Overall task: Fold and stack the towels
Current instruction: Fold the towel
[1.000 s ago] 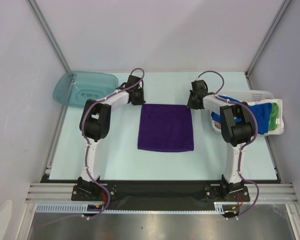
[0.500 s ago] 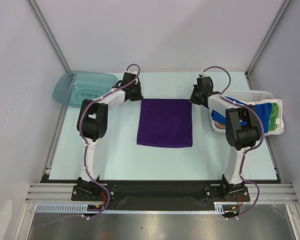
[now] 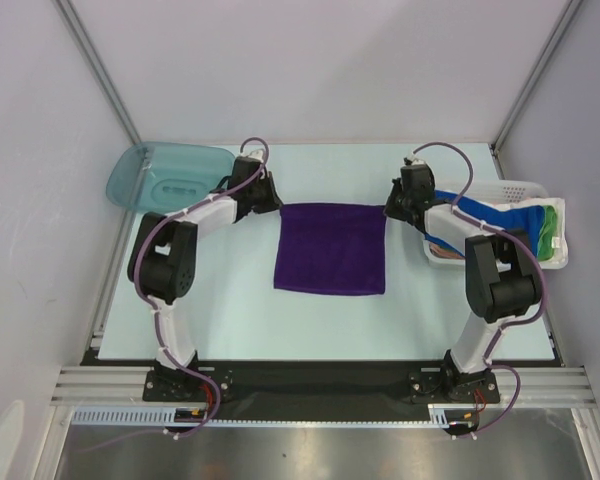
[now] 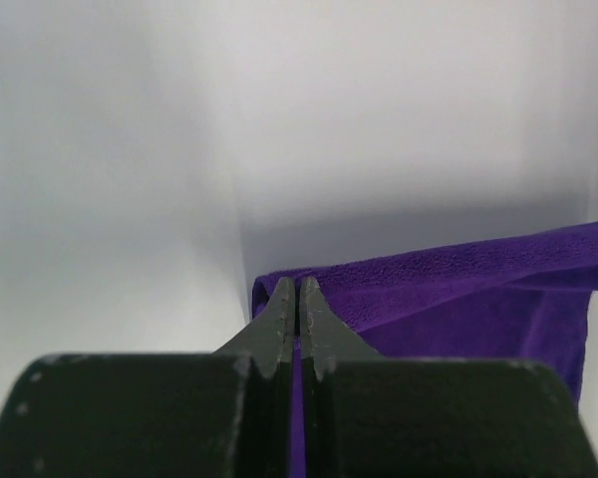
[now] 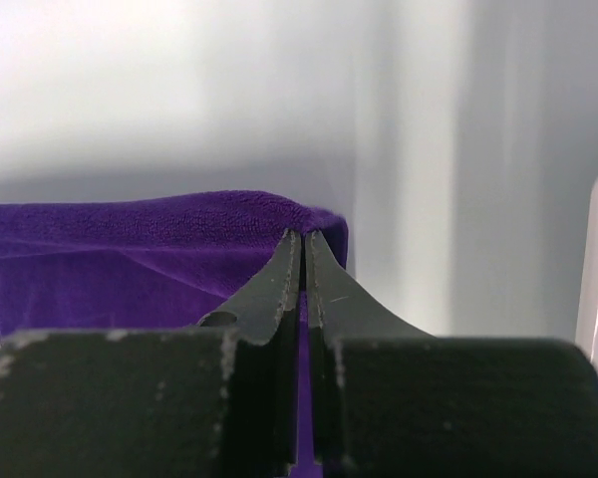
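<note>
I count at least four towels from the top camera: one purple towel [image 3: 330, 248] spread flat at the centre of the frame on the pale table [image 3: 230, 310], plus one blue towel, one green towel and one orange-brown towel bunched side by side in the single white basket [image 3: 500, 186] at the right edge. There is one teal tub [image 3: 170, 176] in the upper left, lying well apart from the purple towel. I have two arms in view, one claw each. The left gripper [image 3: 273, 203] sits at the purple towel's upper left corner, and the right gripper [image 3: 388, 208] at its upper right corner, just beside the basket. On my left wrist view the left claw [image 4: 297, 299] has its jaws pressed together with only a sliver between them, and purple cloth [image 4: 458, 279] is pinched in that sliver, the towel's edge running off to the right of the frame. My right wrist view mirrors this: the right claw [image 5: 304, 254] is closed tight on the corner, with the fabric [image 5: 130, 239] stretching away to the left of the frame. The far edge of the towel looks slightly raised between the two claws; the rest of it lies flat below them in the top view.
</note>
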### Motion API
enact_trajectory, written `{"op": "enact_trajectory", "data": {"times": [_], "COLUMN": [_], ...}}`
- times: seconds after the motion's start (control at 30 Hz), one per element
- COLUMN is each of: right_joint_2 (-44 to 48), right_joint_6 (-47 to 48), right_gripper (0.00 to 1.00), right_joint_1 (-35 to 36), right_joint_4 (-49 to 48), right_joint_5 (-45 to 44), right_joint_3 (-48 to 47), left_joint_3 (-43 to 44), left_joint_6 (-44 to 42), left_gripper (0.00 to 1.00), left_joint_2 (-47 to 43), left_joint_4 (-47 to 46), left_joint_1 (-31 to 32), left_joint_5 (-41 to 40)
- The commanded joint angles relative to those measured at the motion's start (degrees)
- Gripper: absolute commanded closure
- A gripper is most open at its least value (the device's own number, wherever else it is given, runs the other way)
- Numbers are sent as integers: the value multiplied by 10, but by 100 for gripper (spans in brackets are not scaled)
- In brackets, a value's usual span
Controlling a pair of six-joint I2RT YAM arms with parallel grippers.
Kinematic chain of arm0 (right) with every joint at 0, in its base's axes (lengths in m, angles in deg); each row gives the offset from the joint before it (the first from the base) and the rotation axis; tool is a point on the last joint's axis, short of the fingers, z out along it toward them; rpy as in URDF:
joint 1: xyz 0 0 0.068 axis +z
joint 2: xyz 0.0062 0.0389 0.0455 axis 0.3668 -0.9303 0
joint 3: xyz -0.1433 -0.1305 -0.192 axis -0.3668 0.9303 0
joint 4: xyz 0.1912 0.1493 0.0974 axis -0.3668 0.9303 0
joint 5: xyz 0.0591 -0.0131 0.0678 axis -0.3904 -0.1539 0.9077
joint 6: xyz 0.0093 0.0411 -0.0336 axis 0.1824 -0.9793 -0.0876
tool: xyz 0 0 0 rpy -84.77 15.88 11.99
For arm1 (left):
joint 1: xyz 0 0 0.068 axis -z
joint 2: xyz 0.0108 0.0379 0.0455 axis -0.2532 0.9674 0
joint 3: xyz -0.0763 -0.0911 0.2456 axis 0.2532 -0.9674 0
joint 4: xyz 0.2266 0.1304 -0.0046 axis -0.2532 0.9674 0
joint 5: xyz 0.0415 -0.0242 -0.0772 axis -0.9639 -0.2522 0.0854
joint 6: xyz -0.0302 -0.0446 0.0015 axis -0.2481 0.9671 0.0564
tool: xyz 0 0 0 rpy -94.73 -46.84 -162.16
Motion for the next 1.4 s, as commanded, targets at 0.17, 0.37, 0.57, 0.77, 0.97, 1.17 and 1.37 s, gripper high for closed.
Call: {"op": "enact_trajectory", "data": {"times": [0.17, 0.37, 0.57, 0.77, 0.97, 1.17, 1.37], "right_joint_2": [82, 124, 183, 228, 201, 166, 122], "right_joint_6": [-16, -23, -32, -47, -69, -99, -111], "right_gripper": [100, 100, 69, 59, 57, 51, 51], "right_joint_1": [7, 17, 37, 37, 46, 64, 64], "right_joint_4": [-20, -13, -18, 0, 41, 30, 24], "right_joint_5": [-19, -19, -23, -21, -28, -23, 0], "right_joint_3": [60, 102, 177, 208, 170, 169, 171], "left_joint_3": [-102, -170, -247, -284, -211, -191, -198], "left_joint_6": [12, 24, 46, 87, 109, 117, 120], "left_gripper": [100, 100, 77, 64, 62, 57, 57], "left_joint_2": [-100, -153, -212, -259, -219, -160, -133], "left_joint_4": [-62, -73, -78, -66, 9, 31, 18], "left_joint_1": [10, 33, 74, 76, 76, 76, 76], "left_joint_5": [-25, -57, -118, -150, -151, -133, -109]}}
